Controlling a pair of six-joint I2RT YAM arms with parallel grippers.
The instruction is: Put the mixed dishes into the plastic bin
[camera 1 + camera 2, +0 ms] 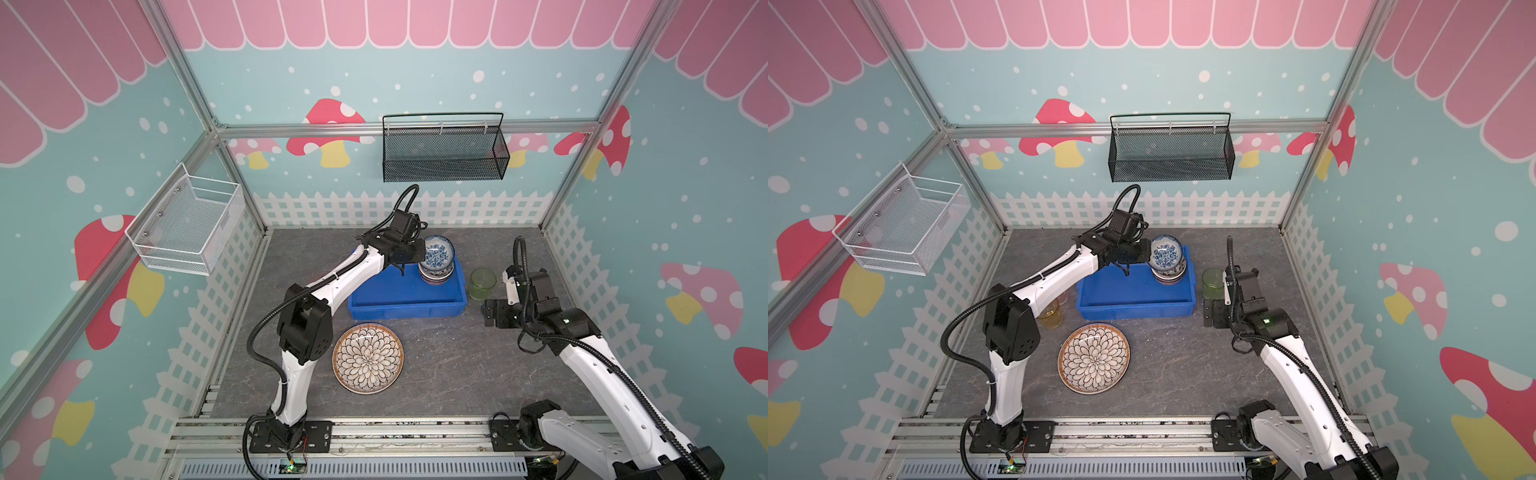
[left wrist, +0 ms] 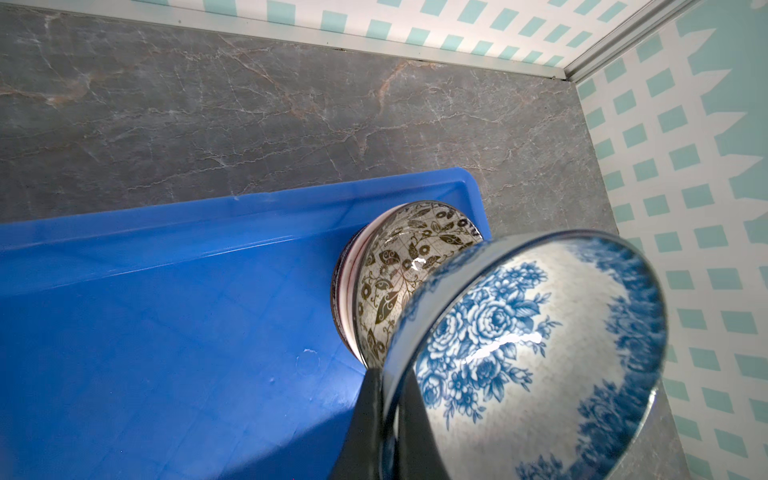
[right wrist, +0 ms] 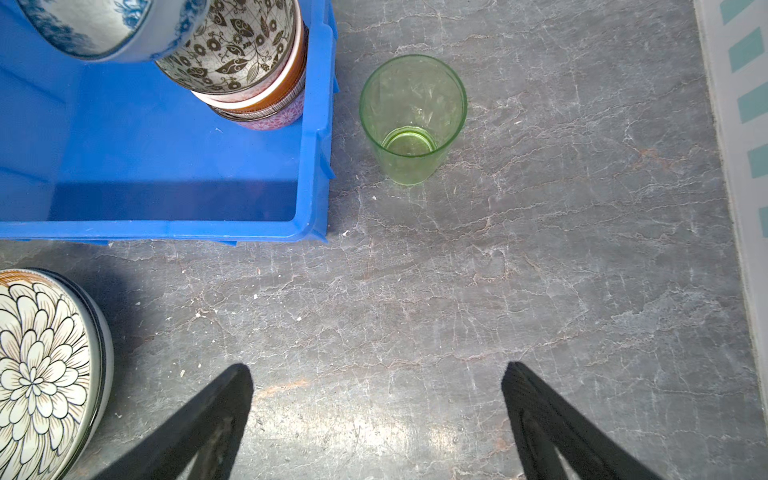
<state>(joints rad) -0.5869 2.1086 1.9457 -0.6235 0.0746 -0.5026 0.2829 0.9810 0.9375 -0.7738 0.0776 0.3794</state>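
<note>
- Blue-flowered bowl (image 2: 519, 353) fills the left wrist view; the left gripper (image 2: 388, 386) is pinched on its rim, 1 finger inside and 1 outside; the bowl hangs tilted, nearly on edge
- plastic bin (image 1: 399, 309) lies under that gripper, long axis running across the arm's reach; most of its floor is bare
- petal-pattern plate (image 1: 368, 358) lies flat on the table outside the bin, back from both grippers towards the arm bases and nearer the left arm
- stack of small patterned bowls (image 2: 399, 282) stands in the bin's corner, just below and beyond the left fingertips; my judgement is that the held bowl must level out and come down onto it
- green cup (image 3: 411, 116) stands upright straight ahead of the right gripper (image 3: 377, 370), just beside the bin's outer wall with a gap; jaws wide apart and empty; the right arm is plainly the nearer
- amber cup (image 1: 1050, 318) sits behind the left elbow
- left arm stretches forward over the bin; right wrist points down at the table
</note>
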